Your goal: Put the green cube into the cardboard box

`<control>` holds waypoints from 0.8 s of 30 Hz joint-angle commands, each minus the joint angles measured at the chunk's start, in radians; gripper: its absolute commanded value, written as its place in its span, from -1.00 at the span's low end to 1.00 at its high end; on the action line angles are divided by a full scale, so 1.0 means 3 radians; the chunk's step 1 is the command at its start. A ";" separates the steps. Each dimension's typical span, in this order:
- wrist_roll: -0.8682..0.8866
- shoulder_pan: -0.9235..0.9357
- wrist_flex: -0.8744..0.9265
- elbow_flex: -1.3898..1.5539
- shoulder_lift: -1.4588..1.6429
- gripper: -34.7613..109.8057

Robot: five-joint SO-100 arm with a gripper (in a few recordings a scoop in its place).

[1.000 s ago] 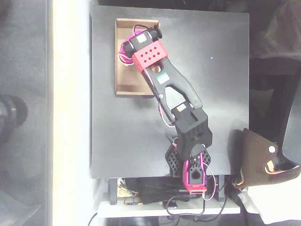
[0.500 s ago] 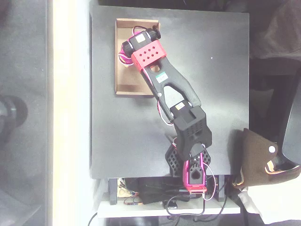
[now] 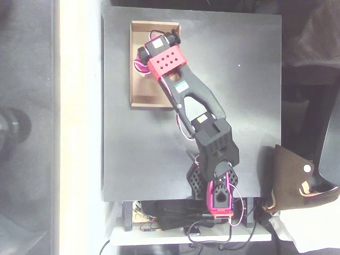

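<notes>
Overhead view: black-and-pink arm's gripper [image 3: 146,56] over shallow tan cardboard box [image 3: 139,93]. We judge delivery step. Pincer state: we cannot tell.

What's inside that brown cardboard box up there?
Bare tan floor shows at both ends of the cardboard box. The arm's red and black wrist hangs over its middle and hides what lies beneath, so no green cube can be seen.

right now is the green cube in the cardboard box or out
Cannot tell. The arm's wrist and claw hang over the cardboard box, hiding much of its floor; no cube shows there.
</notes>
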 commanded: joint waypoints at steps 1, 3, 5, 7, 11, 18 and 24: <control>0.0051 -0.0056 0.0046 -0.0072 0.0097 0.04; 0.0046 -0.0056 0.0046 -0.0072 0.0097 0.04; 0.0051 -0.0056 0.0046 -0.0072 0.0107 0.04; 0.0051 -0.0056 0.0046 -0.0087 0.0143 0.04; 0.0026 -0.0061 0.0046 -0.0123 0.0240 0.05; 0.0026 -0.0061 0.0005 -0.0123 0.0808 0.05; 0.0026 -0.0056 0.0005 -0.0123 0.1575 0.05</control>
